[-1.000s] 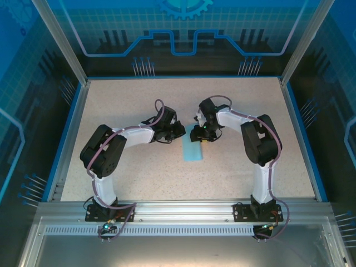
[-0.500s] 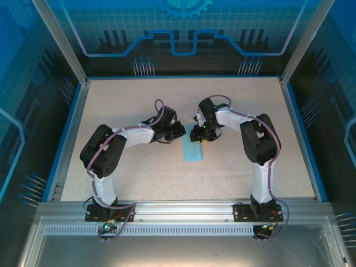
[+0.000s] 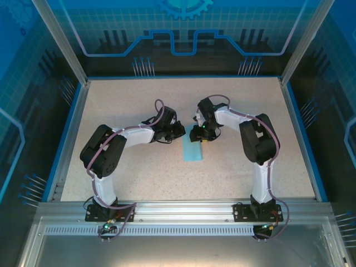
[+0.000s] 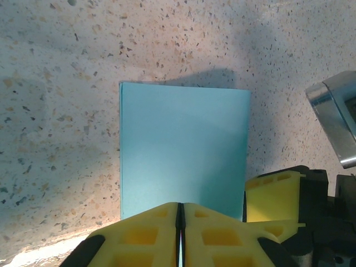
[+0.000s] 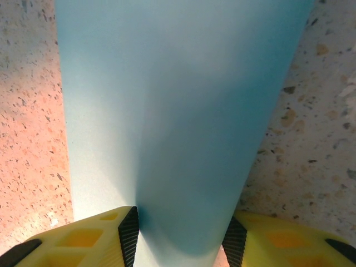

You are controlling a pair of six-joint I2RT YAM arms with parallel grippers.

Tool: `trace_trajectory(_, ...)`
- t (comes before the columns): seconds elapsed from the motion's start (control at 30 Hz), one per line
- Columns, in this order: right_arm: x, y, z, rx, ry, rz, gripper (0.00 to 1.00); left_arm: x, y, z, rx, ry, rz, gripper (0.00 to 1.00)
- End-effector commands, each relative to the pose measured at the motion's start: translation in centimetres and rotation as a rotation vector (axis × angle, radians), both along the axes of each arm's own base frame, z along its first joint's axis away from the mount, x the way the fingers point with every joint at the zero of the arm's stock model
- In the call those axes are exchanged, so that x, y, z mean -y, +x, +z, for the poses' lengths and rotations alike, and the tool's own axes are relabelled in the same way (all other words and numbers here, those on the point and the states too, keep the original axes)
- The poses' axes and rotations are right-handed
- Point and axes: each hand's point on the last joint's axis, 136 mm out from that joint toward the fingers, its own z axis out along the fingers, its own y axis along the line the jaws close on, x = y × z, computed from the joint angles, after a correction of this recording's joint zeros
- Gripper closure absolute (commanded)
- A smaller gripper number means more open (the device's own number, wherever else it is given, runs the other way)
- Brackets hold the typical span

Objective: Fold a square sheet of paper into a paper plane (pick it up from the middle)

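Lying flat near mid-table, slightly right of centre, the blue paper sheet [image 3: 192,149] is folded to a narrow rectangle, long axis running near-far on the speckled tabletop [image 3: 139,100]. Both grippers sit at its far end.

Right gripper [image 3: 201,134] comes in from the right, jaws abt half wide, one finger over the sheet, the other by its edge. In its wrist cam the left black pad is over the paper, the right one by the right long edge, and the paper shades darker down the centre. It looks bowed up btwn them, but this isn't a squeeze across the width.

Left gripper [image 3: 179,131] is just left of that far end, jaws nearly closed w/ a small gap. Its tips cover the sheet's end edge in the wrist cam; can't tell if they pin it or only hang over it.

Handling, my call: very light, thin, floppy, stiff only along the fold. It creases for good if crushed and prob slides easily on the smooth top. A side squeeze buckles it rather than grips it. Better hold = pinch through the thickness at a lifted edge, abt mid-length per task, w/ the other gripper pressing it down so it can't skate. Low force, slow moves.
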Motion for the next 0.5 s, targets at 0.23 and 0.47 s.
trace_trajectory(0.23, 1.3, -1.5, -5.1, -0.065, -0.13, 0.036, 0.52, 0.9, -0.9, -1.1, -0.057, -0.025, -0.04, 0.92)
trace_trajectory(0.47, 1.3, -1.6, -5.4, -0.07, -0.134, 0.035, 0.52, 1.5, -1.3, -1.9, -0.093, -0.044, -0.067, 0.96)
